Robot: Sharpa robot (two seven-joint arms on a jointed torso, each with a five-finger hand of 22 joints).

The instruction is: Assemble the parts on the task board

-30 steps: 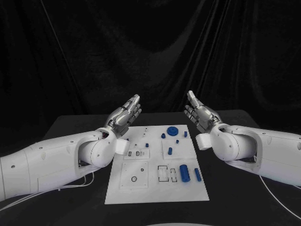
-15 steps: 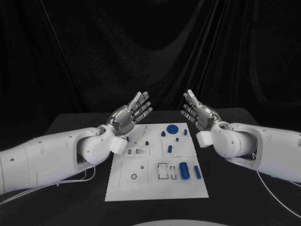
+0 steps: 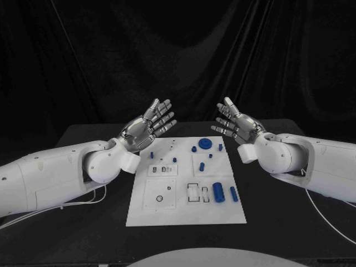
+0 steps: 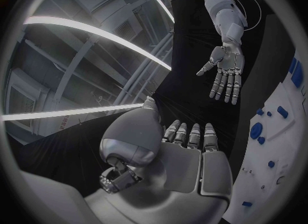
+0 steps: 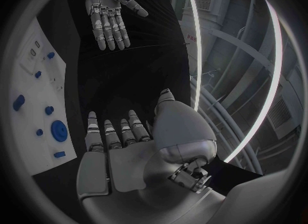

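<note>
The white task board (image 3: 186, 214) lies in the middle of the black table, with small blue parts on it: a round disc (image 3: 203, 147), a thick cylinder (image 3: 218, 191) and a thinner peg (image 3: 233, 193) beside it. My left hand (image 3: 150, 127) is raised above the board's far left corner, palm inward, fingers spread, holding nothing. My right hand (image 3: 237, 125) is raised above the far right corner, likewise flat and spread. The left wrist view shows the right hand (image 4: 225, 72) and the board (image 4: 279, 147); the right wrist view shows the left hand (image 5: 109, 13) and the board (image 5: 35, 126).
Black table surface (image 3: 82, 233) surrounds the board on all sides. A black curtain (image 3: 178, 55) hangs behind the table. Empty recesses (image 3: 196, 192) sit in the board's near half.
Both hands have stayed open, the left turning a little. The whole picture has shifted slightly, so the camera moved. The parts lie as before.
</note>
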